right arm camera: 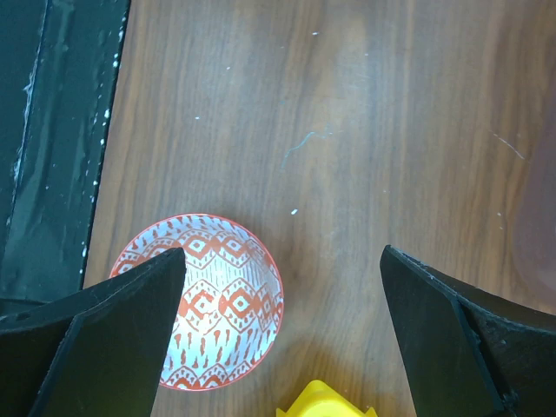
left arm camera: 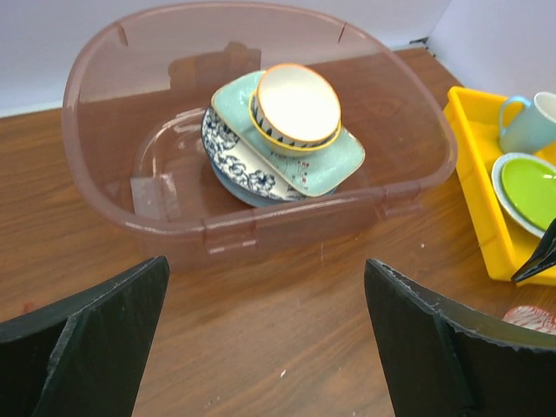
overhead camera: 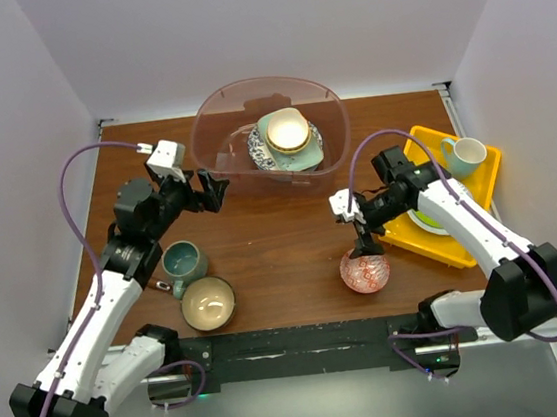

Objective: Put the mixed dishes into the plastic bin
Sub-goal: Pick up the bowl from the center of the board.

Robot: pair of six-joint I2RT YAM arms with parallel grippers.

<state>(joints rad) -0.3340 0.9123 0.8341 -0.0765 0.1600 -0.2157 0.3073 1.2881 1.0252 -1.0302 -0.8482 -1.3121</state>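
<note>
The plastic bin (overhead camera: 338, 111) stands at the back middle of the table. It holds a stack: a blue-patterned plate (left arm camera: 233, 162), a mint square dish (left arm camera: 337, 163) and a yellow-rimmed bowl (left arm camera: 295, 106) on top. My left gripper (overhead camera: 214, 194) is open and empty, just in front of the bin's (left arm camera: 417, 113) near left wall. A red-patterned bowl (right arm camera: 221, 295) sits on the table near the front. Above it my right gripper (right arm camera: 282, 269) is open, its left finger over the bowl (overhead camera: 364, 271). A teal mug (overhead camera: 182, 263) and a tan bowl (overhead camera: 208, 303) rest at the front left.
A yellow tray (overhead camera: 463, 238) lies at the right with a pale mug (overhead camera: 464, 154) and a lime-green plate (left arm camera: 532, 187) on it; its corner (right arm camera: 326, 401) is close to the red bowl. A black strip (right arm camera: 43, 130) runs along the table's near edge.
</note>
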